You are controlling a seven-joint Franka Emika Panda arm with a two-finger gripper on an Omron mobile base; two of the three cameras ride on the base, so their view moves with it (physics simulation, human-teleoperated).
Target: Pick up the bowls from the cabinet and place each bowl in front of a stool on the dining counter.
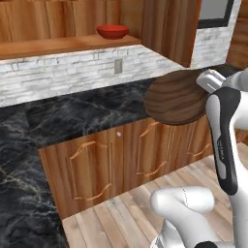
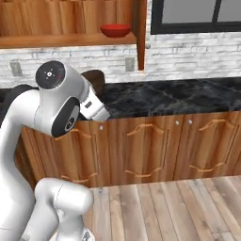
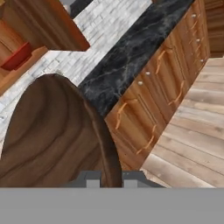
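White, rounded arm with dark joints

Glossy white shells throughout, smooth and bulbous at the segments near the floor. Long upright link (image 1: 226, 140) at right in the left base view: white with a broad black band down its face, faint grey lettering on that band. Large joint housing (image 2: 52, 75) in the right base view: capped by a dark round disc with small pale marks and one red dot; a dark oval inset on the white side just below. Short white wrist block with grey edging beside that housing. Two small dark-grey squared fingertips (image 3: 92, 179) on the end effector in the hand view.
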